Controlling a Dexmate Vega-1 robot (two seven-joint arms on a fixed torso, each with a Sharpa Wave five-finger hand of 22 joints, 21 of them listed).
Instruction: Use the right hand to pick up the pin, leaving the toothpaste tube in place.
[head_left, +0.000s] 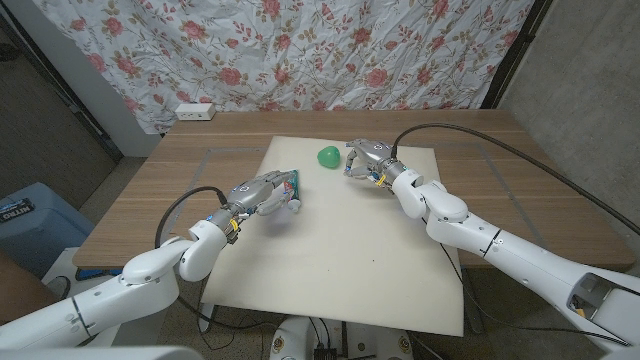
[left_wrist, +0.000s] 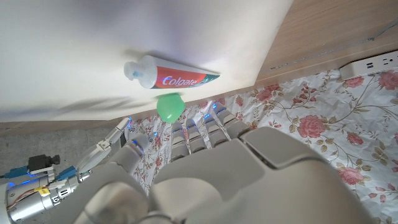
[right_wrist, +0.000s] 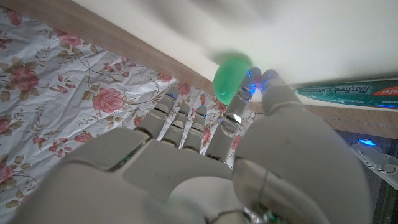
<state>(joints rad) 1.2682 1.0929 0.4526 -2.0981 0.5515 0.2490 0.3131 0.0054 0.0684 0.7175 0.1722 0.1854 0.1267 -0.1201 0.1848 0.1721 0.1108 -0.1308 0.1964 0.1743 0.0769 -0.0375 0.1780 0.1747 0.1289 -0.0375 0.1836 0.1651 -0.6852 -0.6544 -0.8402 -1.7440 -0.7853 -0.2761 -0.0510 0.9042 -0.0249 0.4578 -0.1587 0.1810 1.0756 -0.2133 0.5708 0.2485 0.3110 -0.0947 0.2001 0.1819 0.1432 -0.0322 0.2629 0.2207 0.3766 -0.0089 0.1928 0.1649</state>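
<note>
1. Head view: green pin (head_left: 327, 156) lies on the white mat (head_left: 350, 250), just beside the right hand (head_left: 364, 160), fingers curled, holding nothing.
2. Left wrist view: toothpaste tube (left_wrist: 169, 73) shows whole beyond the left hand (left_wrist: 211, 180); its grip I cannot tell.

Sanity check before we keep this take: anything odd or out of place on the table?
One oddity: the only small item near the right hand is a round green object, not an obvious pin. The Colgate toothpaste tube lies capped and intact on the white mat, partly under the left hand. No spills.
</note>
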